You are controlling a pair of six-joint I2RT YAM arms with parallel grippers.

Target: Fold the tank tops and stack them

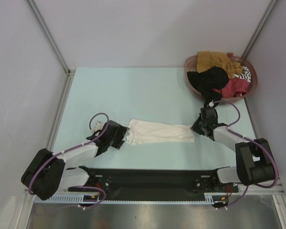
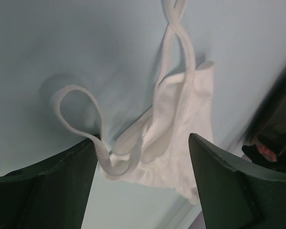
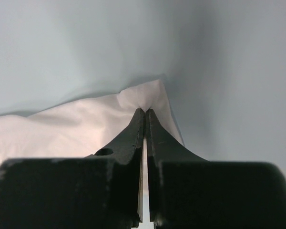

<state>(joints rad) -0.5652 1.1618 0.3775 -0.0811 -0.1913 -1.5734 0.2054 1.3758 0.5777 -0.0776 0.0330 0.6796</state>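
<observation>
Right gripper [image 3: 145, 112]: jaws pressed together with only a thin slit between them; the tips pinch a puckered edge of the white tank top [image 3: 76, 129]; in the overhead view it sits low over the table [image 1: 133, 90] at the garment's right end [image 1: 196, 128]
Left gripper [image 2: 142, 138]: jaws spread wide, clamping nothing; bunched white cloth lies on the table between the two fingers; overhead it sits at the garment's left end [image 1: 121, 136]
White tank top [image 1: 159, 131]: drawn out as a long wrinkled band across the near middle of the table, between the two grippers; strap end to the left, opposite end to the right
Strap loop [image 2: 71, 88]: lies open on the table, curling in against the tip of one finger; a second strap [image 2: 174, 28] runs away from the camera, twisted
Basket [image 1: 186, 71]: round, reddish-brown, at the far right corner of the table, beyond the right arm
Basket contents: mustard-brown tank top [image 1: 214, 59] at the back; black tank top [image 1: 209, 78] at front left, draping over the near rim; red tank top [image 1: 236, 86] at front right; striped tank top [image 1: 245, 72] at the right side
</observation>
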